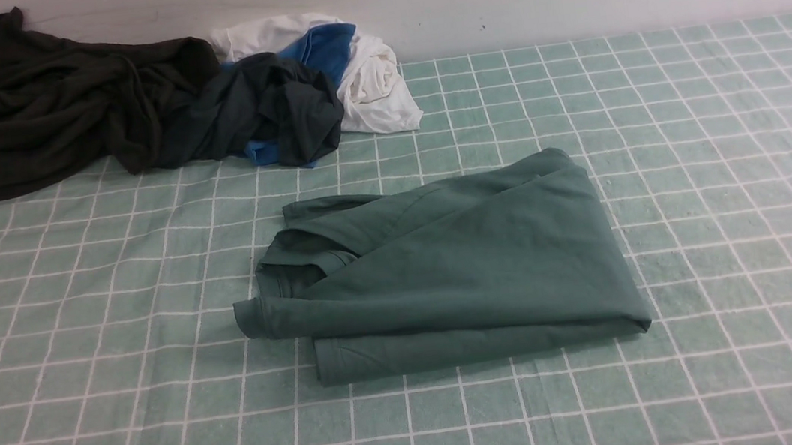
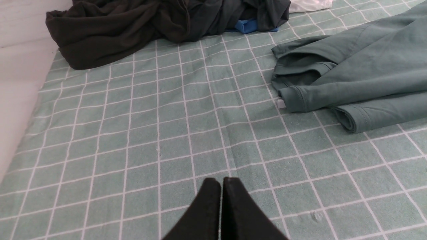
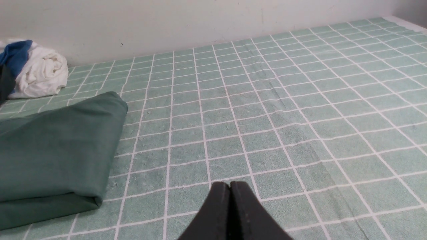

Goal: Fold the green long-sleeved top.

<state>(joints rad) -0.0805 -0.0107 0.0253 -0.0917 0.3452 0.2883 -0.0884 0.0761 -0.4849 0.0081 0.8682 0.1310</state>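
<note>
My left pincer [image 2: 222, 181] and right pincer [image 3: 230, 185] hover pressed together, empty, above the checked counter cloth [image 1: 742, 210], flanking the muted teal-green cotton long-sleeved top [image 1: 462, 267] folded mid-counter; to finish neatly, I should tuck its protruding cuff.

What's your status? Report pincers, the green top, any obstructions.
Left pincer shut, empty; right pincer shut, empty. Green long-sleeved top lies folded on the checked cloth, untouched. Dark garment pile sits behind it, apart; nothing in the way.
</note>
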